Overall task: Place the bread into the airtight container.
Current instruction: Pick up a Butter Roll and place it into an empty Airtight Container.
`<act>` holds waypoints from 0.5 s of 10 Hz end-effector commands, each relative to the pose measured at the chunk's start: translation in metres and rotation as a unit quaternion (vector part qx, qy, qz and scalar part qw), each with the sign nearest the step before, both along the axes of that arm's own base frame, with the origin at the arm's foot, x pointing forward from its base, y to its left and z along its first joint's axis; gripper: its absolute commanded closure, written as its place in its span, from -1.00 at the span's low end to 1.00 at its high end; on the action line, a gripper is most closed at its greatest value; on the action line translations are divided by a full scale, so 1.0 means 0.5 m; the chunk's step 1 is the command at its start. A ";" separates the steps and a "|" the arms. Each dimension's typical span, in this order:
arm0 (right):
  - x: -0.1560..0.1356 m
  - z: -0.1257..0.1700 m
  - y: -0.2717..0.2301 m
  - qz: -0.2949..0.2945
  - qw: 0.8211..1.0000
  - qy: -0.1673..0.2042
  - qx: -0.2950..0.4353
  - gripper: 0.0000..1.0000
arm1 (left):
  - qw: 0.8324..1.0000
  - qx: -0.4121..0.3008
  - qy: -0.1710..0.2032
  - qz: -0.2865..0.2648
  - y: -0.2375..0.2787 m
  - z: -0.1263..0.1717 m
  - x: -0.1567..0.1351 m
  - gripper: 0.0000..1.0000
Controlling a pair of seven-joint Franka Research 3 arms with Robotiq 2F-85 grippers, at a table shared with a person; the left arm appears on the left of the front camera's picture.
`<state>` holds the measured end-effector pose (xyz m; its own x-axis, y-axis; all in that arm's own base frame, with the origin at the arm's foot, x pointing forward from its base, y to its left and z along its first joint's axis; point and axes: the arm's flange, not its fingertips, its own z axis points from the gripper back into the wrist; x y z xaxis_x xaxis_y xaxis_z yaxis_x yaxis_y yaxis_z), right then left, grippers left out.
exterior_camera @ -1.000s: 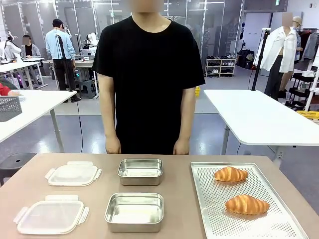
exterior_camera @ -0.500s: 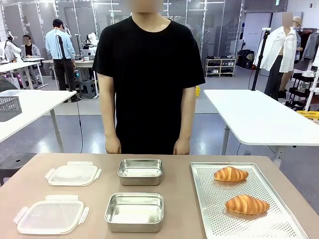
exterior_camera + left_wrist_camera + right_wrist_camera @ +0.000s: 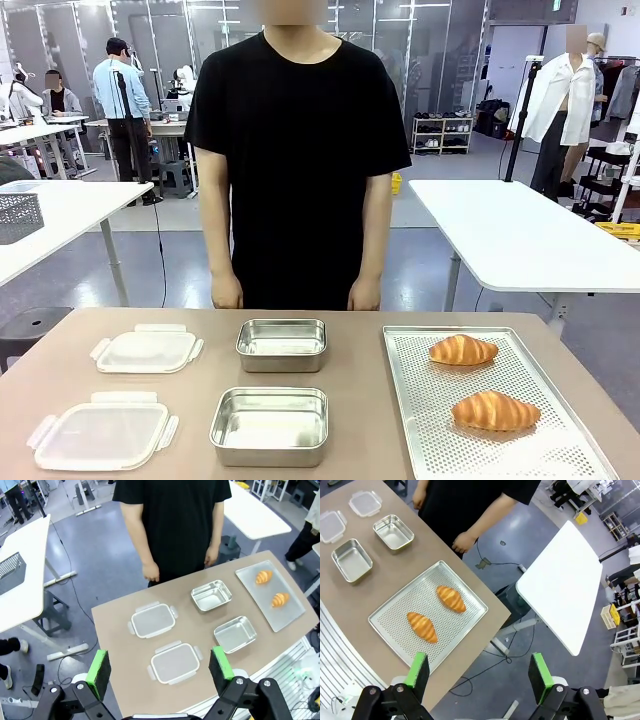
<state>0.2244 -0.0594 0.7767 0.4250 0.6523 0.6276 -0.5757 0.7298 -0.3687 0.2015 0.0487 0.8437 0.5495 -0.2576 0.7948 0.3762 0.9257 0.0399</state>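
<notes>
Two golden bread rolls lie on a perforated metal tray (image 3: 430,440) at the table's right: one farther back (image 3: 462,350), one nearer (image 3: 495,411). Two empty steel containers stand mid-table, a far one (image 3: 282,344) and a near one (image 3: 270,425). High above the table, my left gripper (image 3: 159,669) is open with nothing between its green pads; below it lie the containers (image 3: 211,595) (image 3: 235,633). Also raised high, my right gripper (image 3: 478,672) is open over the tray's edge, with the rolls (image 3: 451,598) (image 3: 422,626) below.
Two clear plastic lids (image 3: 146,351) (image 3: 101,435) lie on the table's left. A person in a black shirt stands at the far edge, hands (image 3: 227,291) hanging just behind the table. White tables stand farther off on both sides.
</notes>
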 end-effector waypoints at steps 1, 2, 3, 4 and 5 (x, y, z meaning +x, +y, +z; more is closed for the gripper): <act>0.000 0.003 0.000 0.001 1.000 0.001 0.001 -1.00 | 1.000 0.000 -0.001 -0.001 0.002 0.003 -0.003 -1.00; 0.000 0.003 0.000 0.001 1.000 0.001 0.001 -1.00 | 1.000 0.000 -0.001 -0.001 0.002 0.003 -0.003 -1.00; 0.000 0.003 0.000 0.001 1.000 0.001 0.001 -1.00 | 1.000 0.000 -0.001 -0.001 0.002 0.003 -0.003 -1.00; 0.000 0.003 0.000 0.001 1.000 0.001 0.001 -1.00 | 1.000 0.000 -0.001 -0.001 0.002 0.003 -0.003 -1.00; 0.000 0.003 0.000 0.001 1.000 0.001 0.001 -1.00 | 1.000 0.000 -0.001 -0.001 0.002 0.003 -0.003 -1.00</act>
